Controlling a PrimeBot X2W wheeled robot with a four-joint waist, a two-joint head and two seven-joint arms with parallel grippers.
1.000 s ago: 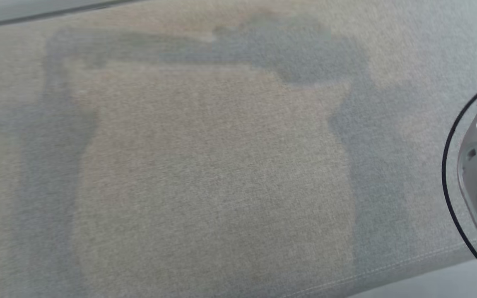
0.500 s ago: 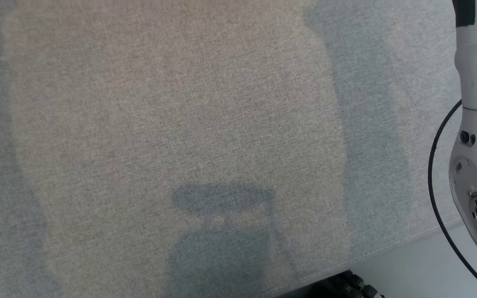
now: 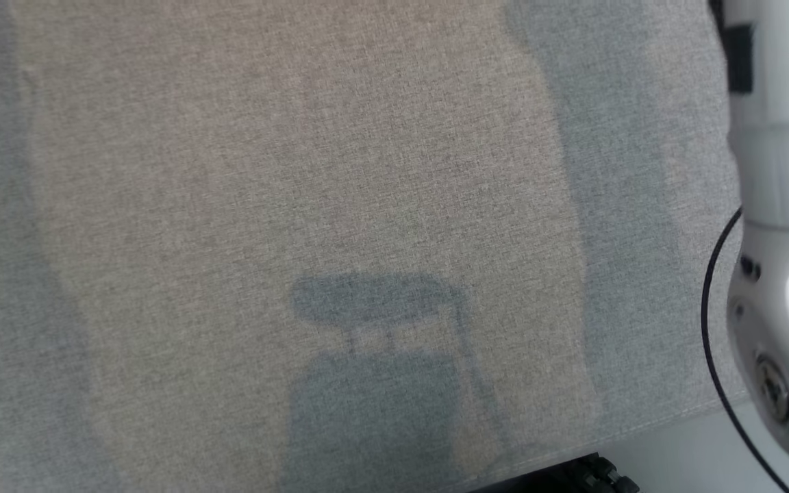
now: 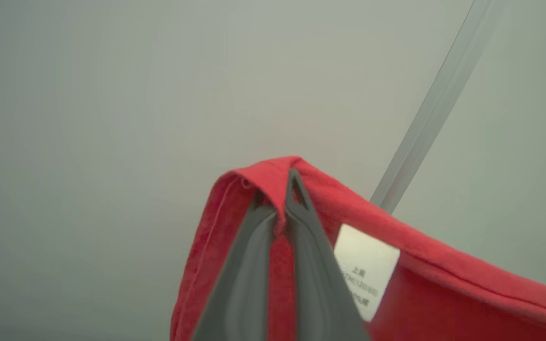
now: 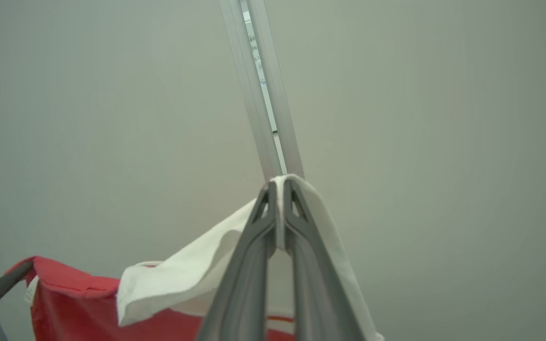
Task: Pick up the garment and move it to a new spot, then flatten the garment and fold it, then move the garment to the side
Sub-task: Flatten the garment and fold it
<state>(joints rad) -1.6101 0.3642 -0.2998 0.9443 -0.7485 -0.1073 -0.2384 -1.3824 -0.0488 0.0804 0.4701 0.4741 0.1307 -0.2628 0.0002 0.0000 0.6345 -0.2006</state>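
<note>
**op:** anyone able to read the label on my left wrist feed?

**reply:** nope, print's too small and blurry for me. The garment runs off the bottom edge, and I can't make out that dark thing cropped at the head cam's bottom edge.

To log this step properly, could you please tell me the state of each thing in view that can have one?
left gripper: shut on the garment's red edge.
right gripper: shut on the garment's white edge.
garment: lifted, hanging between both grippers, neither flattened nor folded.
care label: showing, lying flat against the red fabric.
grey cloth surface: flat and smooth, with shadows on it.
</note>
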